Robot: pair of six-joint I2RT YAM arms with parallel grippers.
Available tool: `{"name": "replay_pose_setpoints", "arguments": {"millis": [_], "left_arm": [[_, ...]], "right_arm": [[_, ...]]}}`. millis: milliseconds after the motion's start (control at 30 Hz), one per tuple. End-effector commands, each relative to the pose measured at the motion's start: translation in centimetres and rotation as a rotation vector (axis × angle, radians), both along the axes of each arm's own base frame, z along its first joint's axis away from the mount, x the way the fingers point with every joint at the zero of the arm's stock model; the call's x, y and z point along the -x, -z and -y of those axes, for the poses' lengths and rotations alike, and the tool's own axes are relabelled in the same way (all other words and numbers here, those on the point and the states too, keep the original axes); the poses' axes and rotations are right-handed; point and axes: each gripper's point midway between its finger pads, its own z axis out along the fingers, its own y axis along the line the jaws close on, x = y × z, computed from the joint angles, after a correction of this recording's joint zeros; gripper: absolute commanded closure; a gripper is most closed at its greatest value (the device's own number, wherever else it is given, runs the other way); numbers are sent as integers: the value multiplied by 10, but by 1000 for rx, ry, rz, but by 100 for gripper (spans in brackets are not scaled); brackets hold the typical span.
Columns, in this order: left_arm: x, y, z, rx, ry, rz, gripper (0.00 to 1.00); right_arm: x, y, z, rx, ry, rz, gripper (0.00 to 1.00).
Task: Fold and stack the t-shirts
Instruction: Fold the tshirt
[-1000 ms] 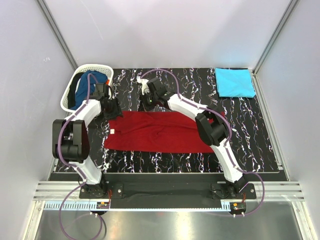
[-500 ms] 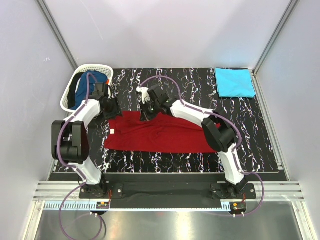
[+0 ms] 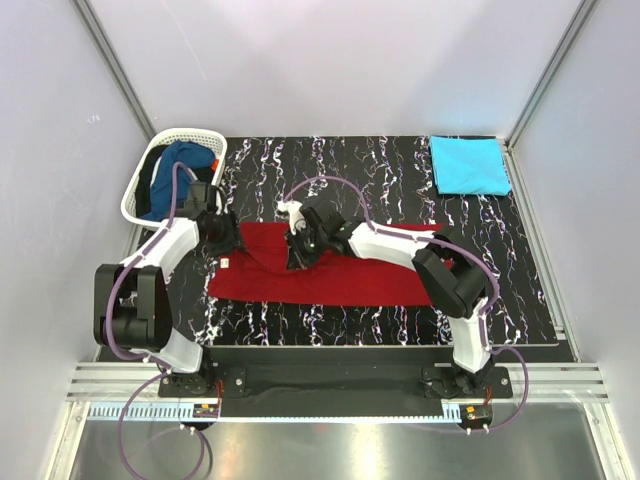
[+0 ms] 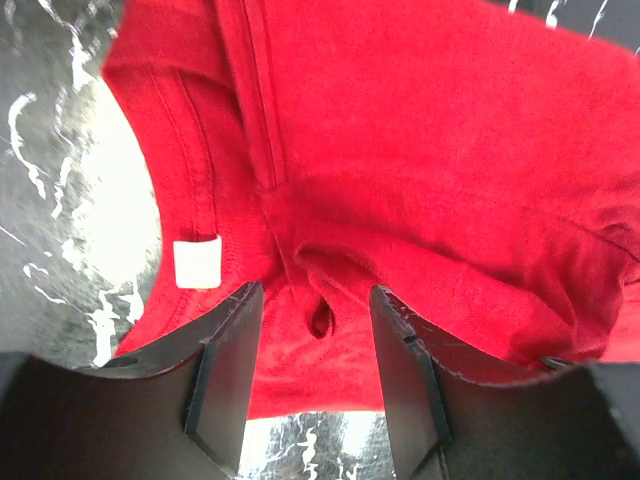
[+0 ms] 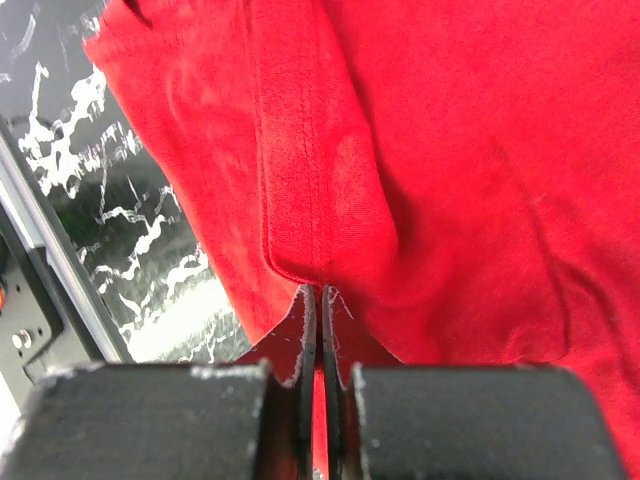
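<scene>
Both arms bend inward toward mid-frame. The left gripper is parted; the right gripper pinches the red t-shirt.

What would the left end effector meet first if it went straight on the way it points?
Probably the red t-shirt: a bunched fold beside the collar sits right between the left end effector's open fingers.

A red shirt lies spread on the marbled table, with the left gripper at its far left corner, the right gripper over its left-middle part, a folded turquoise shirt far right, and a blue shirt in the basket.
</scene>
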Motion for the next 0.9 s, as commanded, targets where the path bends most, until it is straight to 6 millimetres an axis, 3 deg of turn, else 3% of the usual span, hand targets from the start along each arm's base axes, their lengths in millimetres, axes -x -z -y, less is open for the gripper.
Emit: {"name": "replay_pose_setpoints", "arguments": {"millis": [0, 200, 433, 533, 667, 867], "left_arm": [[-1, -5, 0, -4, -12, 34, 48], [-1, -16, 3, 9, -17, 65, 48], [18, -9, 1, 4, -58, 59, 48], [23, -4, 10, 60, -80, 49, 48], [22, -2, 10, 74, -107, 44, 48], [19, -22, 11, 113, -130, 110, 48]], "right_arm": [[7, -26, -11, -79, -22, 44, 97], [10, -25, -5, -82, -6, 42, 99], [18, -29, -4, -121, -2, 29, 100], [21, -27, -3, -120, -6, 23, 100], [20, -30, -6, -142, -15, 41, 100], [27, -25, -3, -145, -33, 30, 100]]}}
